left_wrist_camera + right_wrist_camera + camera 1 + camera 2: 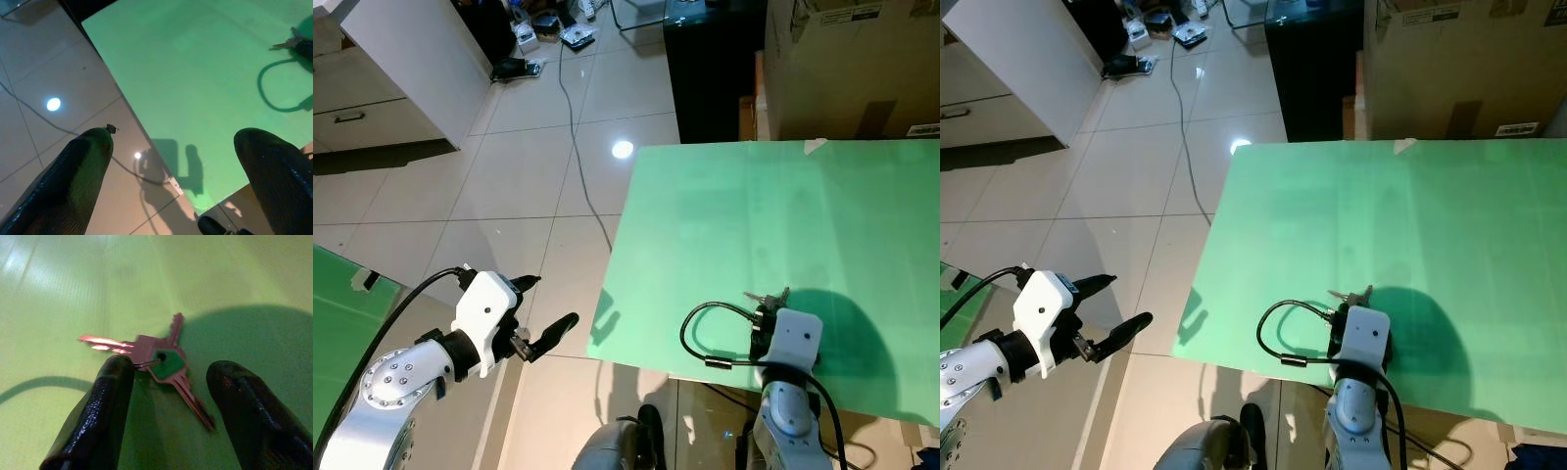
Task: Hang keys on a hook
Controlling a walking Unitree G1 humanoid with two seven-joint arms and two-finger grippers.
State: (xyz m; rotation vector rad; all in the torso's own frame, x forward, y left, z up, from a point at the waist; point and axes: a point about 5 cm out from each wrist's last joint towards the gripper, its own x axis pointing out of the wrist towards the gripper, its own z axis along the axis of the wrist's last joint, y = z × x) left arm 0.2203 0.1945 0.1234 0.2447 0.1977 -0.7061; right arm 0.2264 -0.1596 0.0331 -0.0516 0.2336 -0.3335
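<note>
green table fills the right half of the head views, its near left corner over pale floor tiles. a bunch of keys lies flat on the green surface near the table's front edge, one key with a green head, the blades fanned out in several directions. in the left eye view the keys peek out just beyond the right wrist housing.

right gripper is low over the table, right at the keys. fingers spread apart, one black fingertip on each side of the bunch; the near ends of the keys sit in the gap between them. nothing pinched. whether the fingertip on the ring side touches the key ring, cannot tell. the arm's round shadow covers the table around and past the keys. a black cable loops from the wrist out over the table top.

left gripper is held off the table's left edge, over the floor, well apart from the keys. fingers parted, empty; through the left wrist view the two black fingers frame the table corner and the tiles.

beyond the table: a cardboard box at its far edge, a dark cabinet beside it, a white cupboard on the left, a thin cord trailing across the floor, bright lamp reflection on the tiles.
</note>
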